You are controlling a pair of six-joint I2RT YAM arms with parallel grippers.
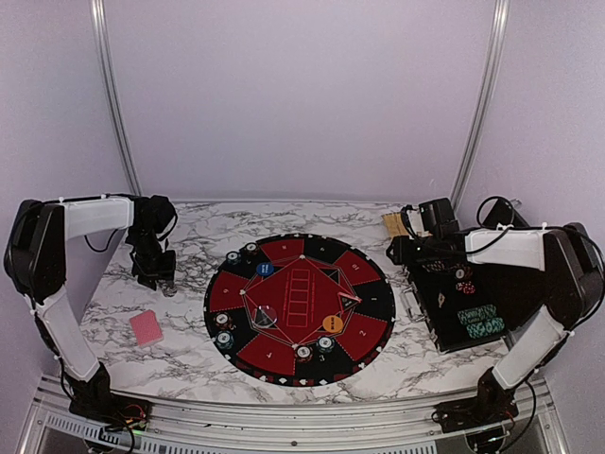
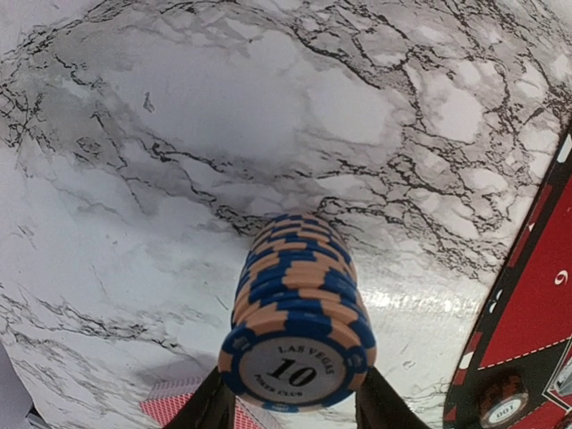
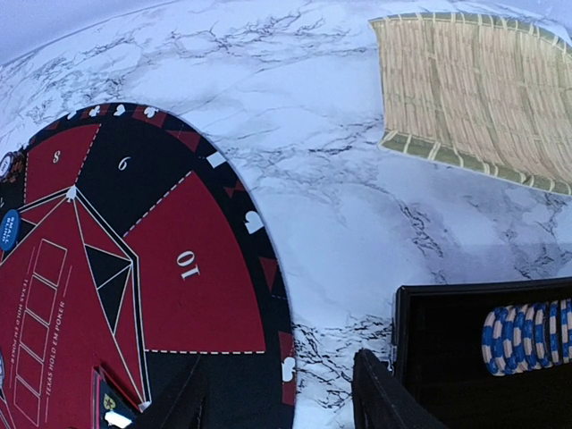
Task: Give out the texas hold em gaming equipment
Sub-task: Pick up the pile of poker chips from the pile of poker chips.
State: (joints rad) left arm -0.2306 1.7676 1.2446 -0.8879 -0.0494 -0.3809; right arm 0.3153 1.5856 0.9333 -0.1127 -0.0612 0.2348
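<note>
Chip stack [image 2: 299,313], blue-orange: clasped between left gripper [image 2: 293,398] jaws. Right gripper [image 3: 277,384]: jaws spread, empty; mat [image 3: 206,313] edge between them, case [image 3: 447,340] just right.

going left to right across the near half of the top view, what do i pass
pink-backed card → two chip stacks at the left edge of the round mat → orange button → black case

Marbled worktop [image 1: 189,364]
It carries a round mat [image 1: 300,308], black case [image 1: 442,333], pink-backed card [image 1: 146,327] and woven straw pad [image 1: 393,223].
</note>
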